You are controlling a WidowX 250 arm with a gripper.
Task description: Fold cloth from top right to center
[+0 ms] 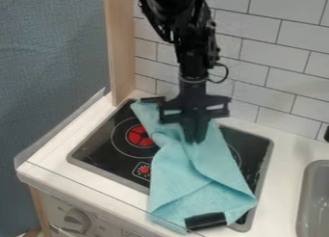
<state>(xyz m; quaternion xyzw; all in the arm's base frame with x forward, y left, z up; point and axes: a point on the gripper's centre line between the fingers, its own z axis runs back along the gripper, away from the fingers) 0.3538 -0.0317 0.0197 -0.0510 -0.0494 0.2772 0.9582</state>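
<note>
The black gripper hangs straight down over the upper middle of the light blue cloth, its tip low against the fabric. Whether any cloth is held is unclear. The cloth lies lengthwise over the stovetop, narrow and bunched at the top and wider toward the bottom. Creases run down from beneath the gripper, and a folded layer slants across the lower part. The cloth's lower left end lies over the counter's front area. Part of the upper cloth is hidden behind the gripper.
A dark object lies at the cloth's bottom edge. The grey sink is at the right, and a tiled wall stands behind. A wooden post rises at the back left.
</note>
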